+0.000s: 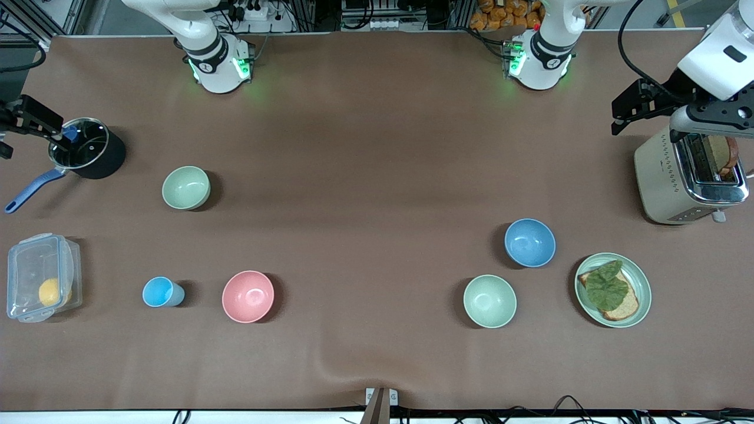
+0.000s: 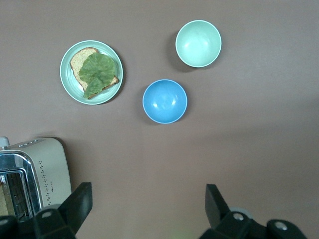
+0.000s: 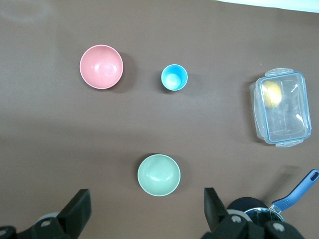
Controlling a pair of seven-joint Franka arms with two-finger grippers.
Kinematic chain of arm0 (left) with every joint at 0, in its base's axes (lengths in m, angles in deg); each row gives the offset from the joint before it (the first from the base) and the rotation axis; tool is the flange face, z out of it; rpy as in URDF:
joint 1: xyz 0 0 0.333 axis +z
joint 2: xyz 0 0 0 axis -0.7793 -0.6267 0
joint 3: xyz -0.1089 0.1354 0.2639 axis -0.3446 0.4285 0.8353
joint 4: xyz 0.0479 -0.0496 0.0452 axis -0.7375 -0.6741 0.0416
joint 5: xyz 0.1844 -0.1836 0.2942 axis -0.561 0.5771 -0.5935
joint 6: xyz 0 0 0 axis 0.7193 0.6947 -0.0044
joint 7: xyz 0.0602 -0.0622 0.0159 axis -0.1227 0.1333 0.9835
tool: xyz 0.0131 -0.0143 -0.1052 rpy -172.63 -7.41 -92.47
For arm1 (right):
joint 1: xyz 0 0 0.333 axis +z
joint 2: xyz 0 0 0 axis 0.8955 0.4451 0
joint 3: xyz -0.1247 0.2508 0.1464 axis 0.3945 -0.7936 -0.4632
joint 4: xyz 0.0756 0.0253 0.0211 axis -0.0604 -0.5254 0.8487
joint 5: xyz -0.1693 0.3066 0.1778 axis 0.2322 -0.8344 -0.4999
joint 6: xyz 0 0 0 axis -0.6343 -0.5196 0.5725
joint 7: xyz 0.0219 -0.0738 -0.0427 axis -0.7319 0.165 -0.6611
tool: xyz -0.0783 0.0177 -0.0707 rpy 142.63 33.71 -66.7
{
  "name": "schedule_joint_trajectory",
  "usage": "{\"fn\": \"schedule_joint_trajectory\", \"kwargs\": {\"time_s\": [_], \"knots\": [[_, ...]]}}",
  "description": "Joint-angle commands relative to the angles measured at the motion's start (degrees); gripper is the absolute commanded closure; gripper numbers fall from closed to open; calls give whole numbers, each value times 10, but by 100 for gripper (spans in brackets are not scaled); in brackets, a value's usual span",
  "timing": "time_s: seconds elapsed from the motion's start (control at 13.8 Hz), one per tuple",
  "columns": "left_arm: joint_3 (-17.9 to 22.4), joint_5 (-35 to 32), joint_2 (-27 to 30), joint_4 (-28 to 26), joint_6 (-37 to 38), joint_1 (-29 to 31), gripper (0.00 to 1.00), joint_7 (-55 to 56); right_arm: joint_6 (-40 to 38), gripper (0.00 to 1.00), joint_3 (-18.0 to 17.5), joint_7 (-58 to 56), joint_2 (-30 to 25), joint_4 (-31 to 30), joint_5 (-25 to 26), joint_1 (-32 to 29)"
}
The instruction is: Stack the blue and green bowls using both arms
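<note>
The blue bowl (image 1: pixel 529 242) stands upright toward the left arm's end of the table; it also shows in the left wrist view (image 2: pixel 165 101). The sage-green bowl (image 1: pixel 186 188) stands upright toward the right arm's end, and shows in the right wrist view (image 3: pixel 159 175). My left gripper (image 1: pixel 633 109) is open and empty, high up beside the toaster; its jaws (image 2: pixel 148 196) stand wide over bare table. My right gripper (image 1: pixel 32 121) is open and empty, high up beside the pot, with the green bowl just past its jaws (image 3: pixel 147 199).
A paler mint bowl (image 1: pixel 489 301) sits beside the blue bowl, nearer the front camera. A green plate (image 1: pixel 642 277) holds bread and lettuce. A toaster (image 1: pixel 686 176), black pot (image 1: pixel 88 156), lidded container (image 1: pixel 41 285), small blue cup (image 1: pixel 160 292) and pink bowl (image 1: pixel 248 296) also stand here.
</note>
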Motion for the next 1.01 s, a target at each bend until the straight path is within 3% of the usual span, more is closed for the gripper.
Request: {"fn": "schedule_joint_trajectory", "kwargs": {"time_s": [0.0, 0.65, 0.94], "knots": [[-2, -12, 5, -1, 6, 3, 0, -16, -15, 0, -13, 8, 8, 21, 13, -14], [2, -12, -7, 0, 5, 8, 0, -12, -18, 0, -20, 7, 8, 20, 13, -17], [3, -12, -45, 2, 5, 8, 0, -5, -27, 0, -19, 5, 11, 16, 11, -20]]}}
